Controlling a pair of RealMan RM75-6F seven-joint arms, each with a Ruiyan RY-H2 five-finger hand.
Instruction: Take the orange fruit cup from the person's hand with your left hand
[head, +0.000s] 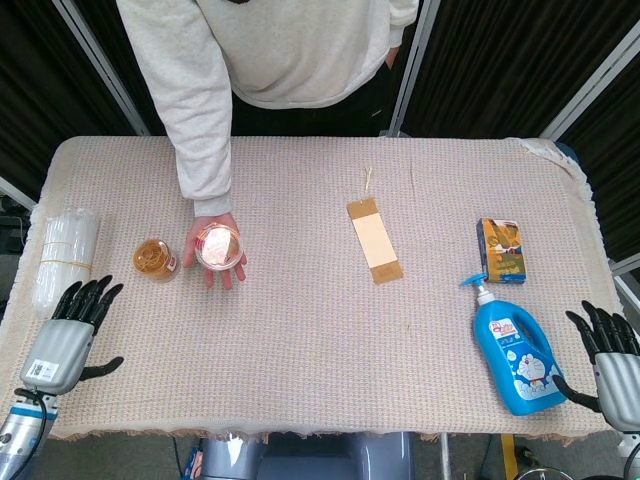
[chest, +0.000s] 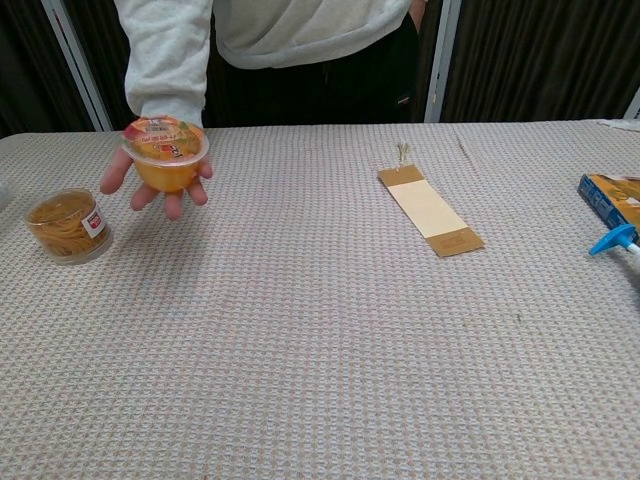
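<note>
Woven beige tablecloth (head: 320, 300); round orange fruit cup (chest: 166, 154) on person's palm (head: 213, 252); left hand (head: 68, 335), right hand (head: 612, 355) fingers spread, empty.

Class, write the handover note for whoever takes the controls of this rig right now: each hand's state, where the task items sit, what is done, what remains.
Left hand: open, holding nothing, at the table's near left edge.
Right hand: open, holding nothing, at the near right edge beside the blue pump bottle.
Orange fruit cup: upright on the person's hand, held above the table, right of the jar.
Done: nothing grasped.
Left: reach with the left hand, grip the cup, take it.
</note>
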